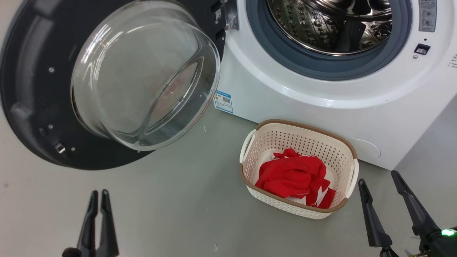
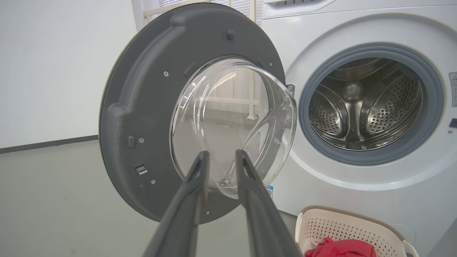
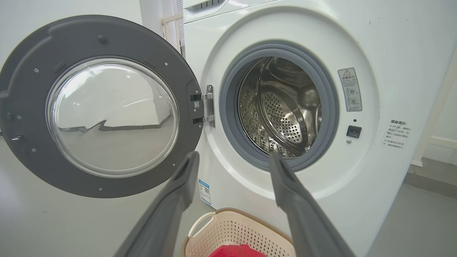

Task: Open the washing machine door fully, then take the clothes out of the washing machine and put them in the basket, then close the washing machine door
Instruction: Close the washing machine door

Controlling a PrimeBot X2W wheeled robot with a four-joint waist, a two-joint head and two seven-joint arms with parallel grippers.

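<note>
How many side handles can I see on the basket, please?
2. In the head view, the left handle and the right handle sit at opposite ends of the basket; none seems hidden.

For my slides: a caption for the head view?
Washing machine door open, clothes in the basket on the floor, left gripper and right gripper empty.

washing machine door (image 1: 28, 89) is hanging wide open left of the drum mouth (image 1: 332, 25), glass bowl (image 1: 142, 78) bulging out over the floor (image 1: 185, 185). Drum mouth is standing unobstructed. basket (image 1: 307, 125) is sitting just in front of the washing machine (image 1: 285, 96), below the mouth, blocking the low approach. Bare floor is lying open between door and basket.
</note>
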